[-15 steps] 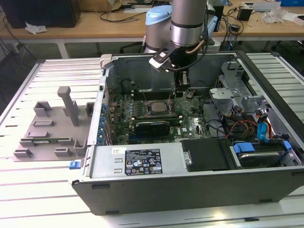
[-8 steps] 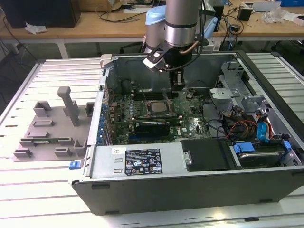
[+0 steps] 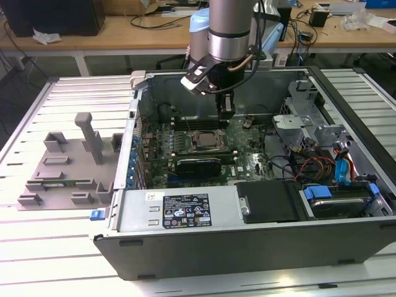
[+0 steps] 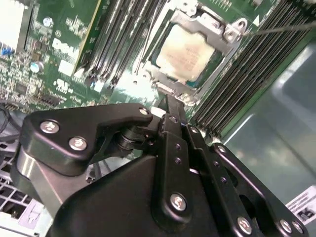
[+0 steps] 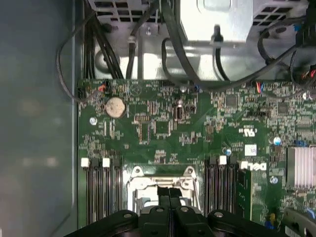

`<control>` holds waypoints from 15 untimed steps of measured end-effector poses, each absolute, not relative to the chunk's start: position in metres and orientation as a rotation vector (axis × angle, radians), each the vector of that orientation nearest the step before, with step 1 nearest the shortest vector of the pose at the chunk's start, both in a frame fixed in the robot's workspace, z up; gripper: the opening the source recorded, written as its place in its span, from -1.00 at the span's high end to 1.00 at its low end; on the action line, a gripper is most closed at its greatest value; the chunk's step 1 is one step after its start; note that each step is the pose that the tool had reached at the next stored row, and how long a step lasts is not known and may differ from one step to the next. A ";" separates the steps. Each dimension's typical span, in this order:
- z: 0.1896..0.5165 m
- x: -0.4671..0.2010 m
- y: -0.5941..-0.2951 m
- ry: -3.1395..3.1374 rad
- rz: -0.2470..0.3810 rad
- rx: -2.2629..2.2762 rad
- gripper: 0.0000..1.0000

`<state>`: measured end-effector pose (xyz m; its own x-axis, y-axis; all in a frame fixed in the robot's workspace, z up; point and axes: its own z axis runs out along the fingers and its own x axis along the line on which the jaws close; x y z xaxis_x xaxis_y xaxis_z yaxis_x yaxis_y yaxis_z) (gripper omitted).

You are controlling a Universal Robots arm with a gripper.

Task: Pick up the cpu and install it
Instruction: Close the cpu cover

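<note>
Gripper (image 4: pixel 167 104) first, being nearest the wrist cameras: we see its two black fingers (image 4: pixel 171 148) drawn together into one narrow tip, with nothing caught between them. Just beyond that tip in the second wrist view lies the cpu (image 4: pixel 189 51), flat, its pale metal top facing up, ringed on all sides by the socket frame (image 4: pixel 217 69). The gripper and chip are apart, and the tip appears to hang above the frame's near edge rather than over the chip's middle. In the exterior view we place the cpu at about seven o'clock from the fingertips, close by and lower. Being square, the chip has no long axis to speak of; its edges run parallel with the memory slots (image 4: pixel 121 39) that flank the frame on both sides. We judge that the chip sits in its socket, not in any grasp; whether the frame is latched over it we cannot tell. Farther out spreads the green motherboard (image 5: pixel 163 128), then the walls of the open computer case (image 3: pixel 247 247). Close by, at nine o'clock from the case in the exterior view, a grey plastic fixture (image 3: pixel 62 167) rests on the slatted table (image 3: pixel 37 266).
</note>
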<state>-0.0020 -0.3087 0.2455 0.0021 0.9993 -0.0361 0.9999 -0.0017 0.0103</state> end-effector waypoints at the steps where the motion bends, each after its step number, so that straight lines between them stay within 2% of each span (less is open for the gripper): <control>1: 0.244 -0.004 -0.309 2.196 -0.029 2.200 0.79; 15: 0.229 -0.026 -0.309 2.196 -0.029 2.200 0.79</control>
